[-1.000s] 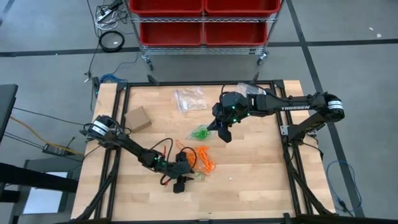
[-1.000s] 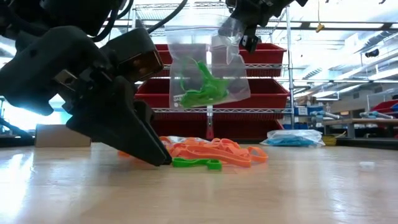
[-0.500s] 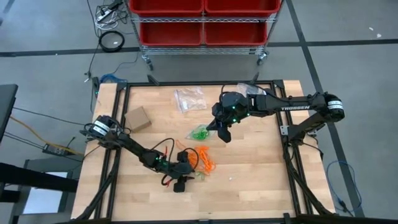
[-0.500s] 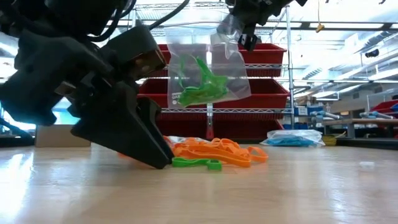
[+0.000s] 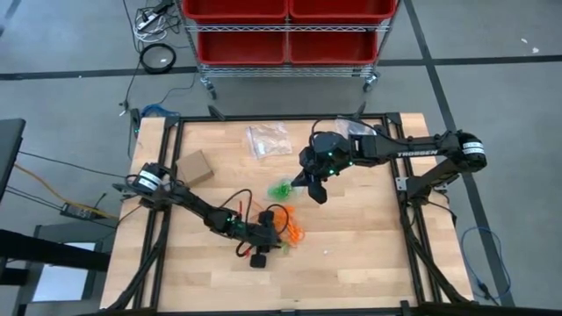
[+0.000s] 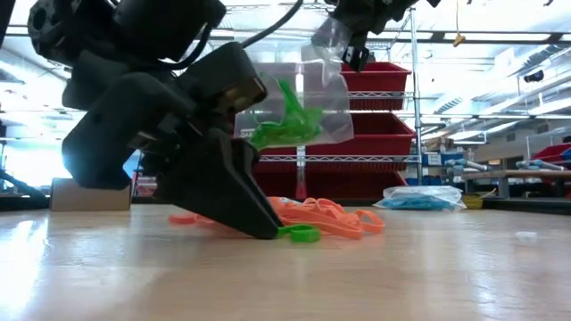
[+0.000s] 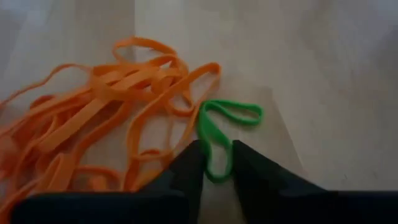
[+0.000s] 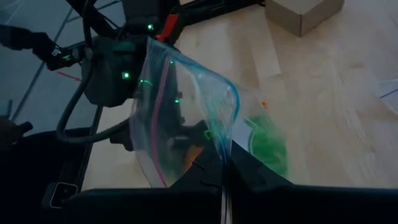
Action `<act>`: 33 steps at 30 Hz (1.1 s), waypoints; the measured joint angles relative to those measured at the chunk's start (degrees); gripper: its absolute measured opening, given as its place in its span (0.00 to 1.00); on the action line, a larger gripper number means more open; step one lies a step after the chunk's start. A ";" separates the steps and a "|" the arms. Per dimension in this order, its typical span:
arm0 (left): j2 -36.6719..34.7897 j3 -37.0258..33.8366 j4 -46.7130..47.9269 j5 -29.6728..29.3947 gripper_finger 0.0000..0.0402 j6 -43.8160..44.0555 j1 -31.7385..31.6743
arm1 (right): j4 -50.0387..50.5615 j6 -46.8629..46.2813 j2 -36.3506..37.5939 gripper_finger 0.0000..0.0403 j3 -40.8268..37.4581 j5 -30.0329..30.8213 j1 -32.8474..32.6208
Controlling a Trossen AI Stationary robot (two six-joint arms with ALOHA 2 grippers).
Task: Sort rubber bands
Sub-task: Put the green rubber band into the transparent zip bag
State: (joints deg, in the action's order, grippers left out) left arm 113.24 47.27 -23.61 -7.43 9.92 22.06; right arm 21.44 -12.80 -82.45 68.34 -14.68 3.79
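A pile of orange rubber bands [image 5: 290,224] lies on the wooden table; it also shows in the low view [image 6: 326,214] and the left wrist view [image 7: 93,118]. One green rubber band [image 7: 227,112] lies beside the pile. My left gripper [image 7: 214,165] is low at the table, closing on this band's near end. My right gripper [image 5: 314,189] is above the table's middle, shut on a clear plastic bag [image 6: 299,107] that holds green rubber bands [image 8: 267,146]. My left gripper has the green band's end [image 7: 215,163] between its two fingertips, not yet pinched. The fingers slant down to the table [image 6: 263,227]. The rest of the band lies flat on the table, slack. My right gripper pinches the bag's top edge [image 8: 225,146] near a corner between its two fingers, from above, pointing down. The bag hangs below the fingers, clear of the table, with the green bands in its lower part [image 6: 285,120].
A cardboard box [image 5: 195,167] and a second clear bag [image 5: 268,139] lie toward the far edge. A bag of blue bands [image 6: 424,198] lies farther back in the low view. Red and black cables [image 5: 235,211] run along my left arm. A rack with red bins [image 5: 285,26] stands beyond the table.
My left gripper has gone toward the table's right edge along the table top, onto the green band beside the orange pile, and now has its end between its fingertips. The hanging bag has swung and turned a little under my right gripper.
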 joint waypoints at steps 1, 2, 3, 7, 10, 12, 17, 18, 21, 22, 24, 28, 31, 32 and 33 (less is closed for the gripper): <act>0.12 0.24 0.02 0.63 0.19 -0.26 0.00 | 0.04 0.04 0.01 0.00 0.00 -0.03 0.00; 0.14 0.33 0.03 1.40 0.15 -0.30 -0.05 | 0.03 0.21 0.01 0.00 0.00 -0.03 0.00; 0.16 0.37 -0.01 2.11 0.11 -0.30 -0.19 | 0.04 0.27 0.01 0.00 0.00 -0.04 0.00; 0.19 0.41 -0.01 2.72 0.02 -2.19 -0.17 | 0.13 0.48 0.01 0.00 0.00 -0.04 0.00; 0.17 0.41 -0.04 2.86 0.01 -4.86 -0.28 | 0.13 0.53 0.00 0.00 -0.02 -0.04 0.00; -0.25 0.41 0.19 3.98 0.01 -6.75 -0.73 | 0.08 0.70 0.01 0.00 0.00 -0.04 0.00; -4.06 0.06 2.96 4.50 0.00 -10.68 -1.51 | 0.10 0.98 0.01 0.00 0.00 -0.07 0.00; -5.44 -0.02 4.89 4.04 0.00 -11.46 -1.65 | 0.10 1.09 0.01 0.00 0.00 -0.07 0.00; -9.06 -0.07 9.98 0.27 0.00 -14.01 -2.54 | 0.00 1.74 0.01 0.00 -0.01 -0.08 0.40; -10.45 -0.07 11.96 -1.07 0.00 -14.41 -2.85 | 0.13 1.95 0.00 0.00 0.00 -0.07 0.52; -13.06 0.09 14.87 -3.61 0.00 -15.33 -3.43 | 0.02 1.99 0.01 0.00 0.00 -0.06 0.73; -18.65 0.12 17.72 -6.18 0.00 -17.19 -3.72 | 0.14 2.19 0.01 0.00 0.00 -0.04 0.94; -23.17 2.53 19.19 -8.99 0.00 -19.18 -3.60 | 0.10 2.49 0.01 0.00 -0.01 -0.04 0.94; -24.40 3.64 20.21 -9.90 0.00 -20.24 -3.45 | 0.08 2.50 0.01 0.00 -0.02 -0.04 0.94; -25.57 4.96 21.10 -10.76 0.00 -21.35 -3.18 | 0.10 2.50 0.01 0.00 0.00 -0.04 0.94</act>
State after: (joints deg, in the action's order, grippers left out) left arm 87.67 52.22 -2.51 -18.19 -11.43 18.88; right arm 21.54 -10.31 -82.44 68.33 -14.72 4.73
